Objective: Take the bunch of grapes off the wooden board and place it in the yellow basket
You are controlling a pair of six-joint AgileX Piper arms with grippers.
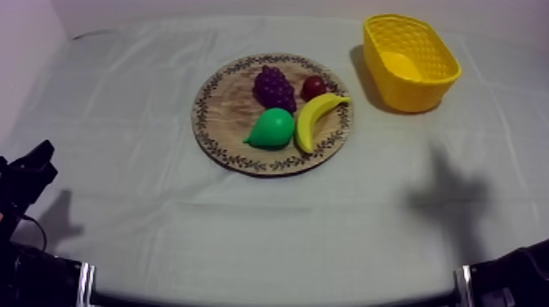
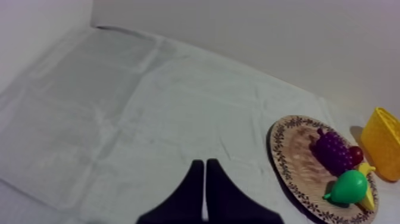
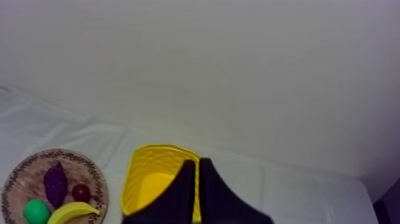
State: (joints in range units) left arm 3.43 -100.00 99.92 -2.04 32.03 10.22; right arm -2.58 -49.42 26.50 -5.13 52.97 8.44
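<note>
The purple bunch of grapes [image 1: 274, 87] lies at the back of the round wooden board [image 1: 229, 106], beside a small red fruit [image 1: 314, 87], a banana [image 1: 319, 118] and a green pear [image 1: 272, 129]. The yellow basket [image 1: 408, 94] stands at the back right, with nothing in it. My left gripper [image 1: 37, 163] rests low at the table's left; in its wrist view the fingers [image 2: 193, 190] lie together, far from the grapes [image 2: 331, 150]. My right gripper [image 3: 197, 162] is shut on nothing, with the basket [image 3: 146, 173] and the grapes [image 3: 55, 183] beyond it.
The grey-white cloth covers the table, with open room in front of the board and at the left. The right arm's black base [image 1: 511, 282] sits at the lower right edge. A pale wall rises behind the table.
</note>
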